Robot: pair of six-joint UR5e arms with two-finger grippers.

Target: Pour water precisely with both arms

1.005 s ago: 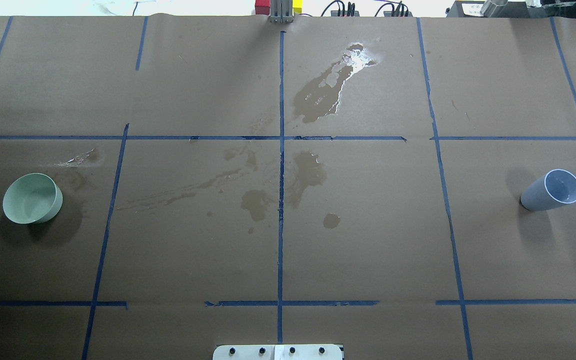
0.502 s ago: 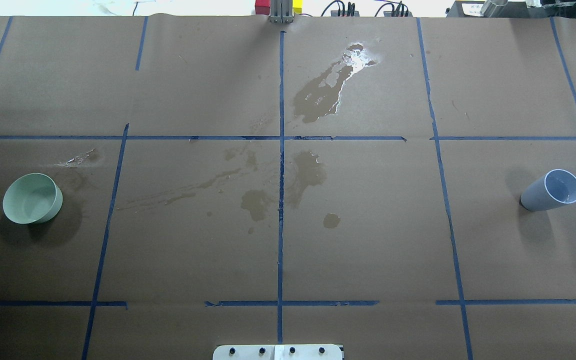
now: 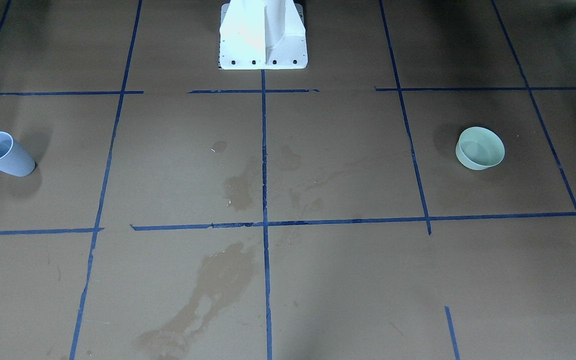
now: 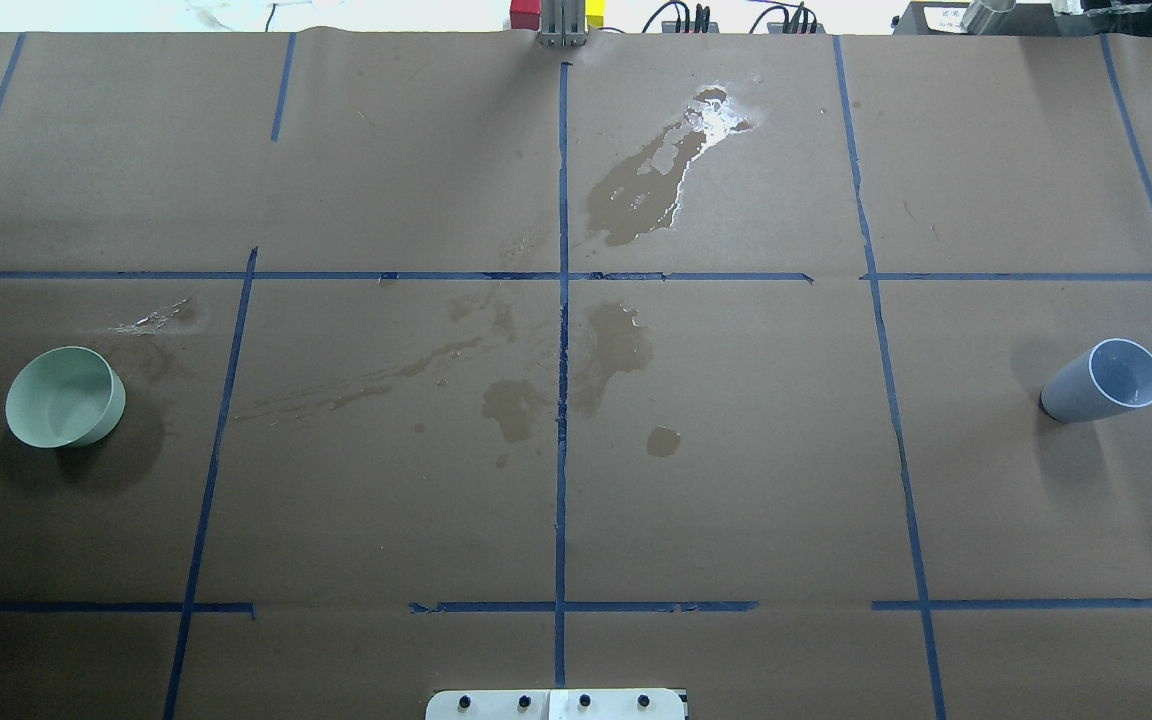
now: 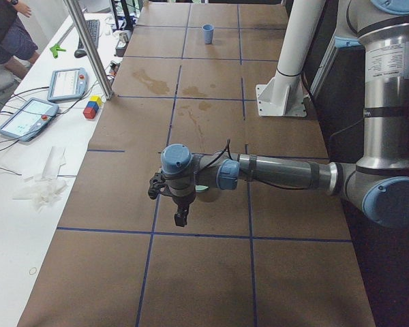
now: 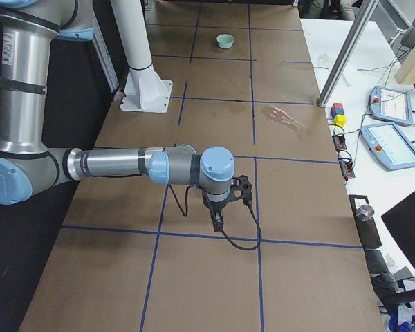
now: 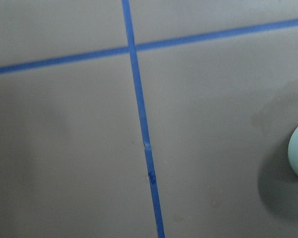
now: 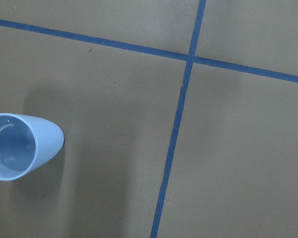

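— Obstacles?
— Green bowl far left, blue cup far right; left arm and right arm stretch above those ends.
— Between them?
— Flat brown paper, wet patches.

Even overhead light: soft shadow just beside the bowl, white glare on the puddle well beyond it; wrist views slightly blurry.

The left arm stretches its forearm out level, with the wrist bent so the left pincer points straight down. The right arm mirrors it, and the right pincer hangs downward. Whether either pincer's fingers are parted cannot be told.
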